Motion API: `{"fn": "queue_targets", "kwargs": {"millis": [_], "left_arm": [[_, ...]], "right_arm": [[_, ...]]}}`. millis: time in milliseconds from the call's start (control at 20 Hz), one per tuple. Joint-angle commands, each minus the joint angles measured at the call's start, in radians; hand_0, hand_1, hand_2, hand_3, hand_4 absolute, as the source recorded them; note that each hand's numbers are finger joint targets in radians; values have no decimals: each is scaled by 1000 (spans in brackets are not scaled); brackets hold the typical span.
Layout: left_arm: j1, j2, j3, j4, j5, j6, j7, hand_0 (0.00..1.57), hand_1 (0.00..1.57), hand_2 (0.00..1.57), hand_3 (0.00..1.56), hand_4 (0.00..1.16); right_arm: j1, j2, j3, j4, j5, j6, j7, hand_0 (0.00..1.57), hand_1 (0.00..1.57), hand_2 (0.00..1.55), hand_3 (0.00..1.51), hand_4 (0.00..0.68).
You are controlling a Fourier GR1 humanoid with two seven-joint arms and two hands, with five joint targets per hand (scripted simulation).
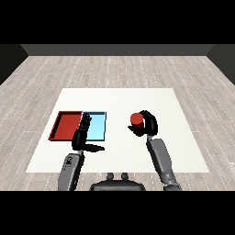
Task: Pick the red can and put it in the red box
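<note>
Red can (pixel 136 119): we judge it stiff, light, slick; best taken round its side.
Right robot hand (pixel 149 123): curled round can.
Left robot hand (pixel 82 136): spread.

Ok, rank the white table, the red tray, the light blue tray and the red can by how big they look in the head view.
1. White rectangular table, by far the largest.
2. Red tray and light blue tray: they look alike, and the left hand covers part of the blue one, so no ranking.
3. Red cylindrical can, smallest.
</note>
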Motion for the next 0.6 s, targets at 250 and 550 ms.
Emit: {"fn": "queue_targets", "kwargs": {"millis": [250, 550], "left_arm": [[-72, -5, -116, 108, -47, 109, 16, 0, 0, 0, 0, 0], [-134, -5, -225, 130, -47, 227, 102, 0, 0, 0, 0, 0]], "right_arm": [[-107, 31, 232, -23, -11, -279, 27, 1438, 1438, 1410, 1381, 622], [4, 32, 243, -110, 7, -220, -39, 1436, 1436, 1427, 1397, 632]]}}
